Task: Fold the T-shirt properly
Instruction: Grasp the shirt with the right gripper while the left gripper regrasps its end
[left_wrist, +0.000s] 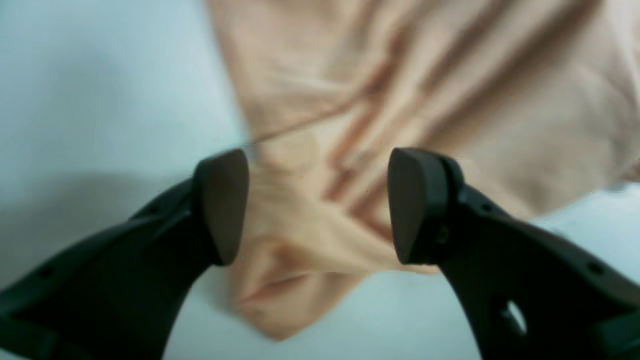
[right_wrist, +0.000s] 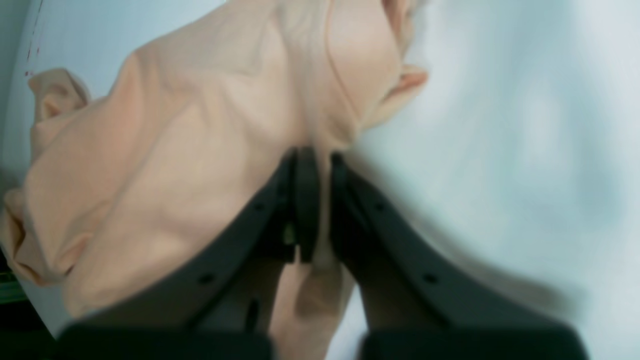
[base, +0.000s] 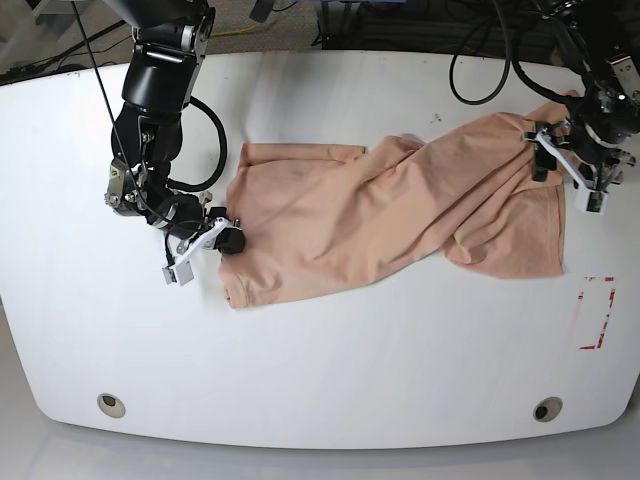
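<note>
Your right gripper (right_wrist: 315, 210) pinches the T-shirt (base: 400, 215) edge tight so you can pull it flat, while your left gripper (left_wrist: 317, 200) hangs open over the far corner.

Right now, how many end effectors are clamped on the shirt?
1. The right end effector is shut on the T-shirt edge at the base view's left. The left end effector is open over cloth at the far end, not gripping.
</note>
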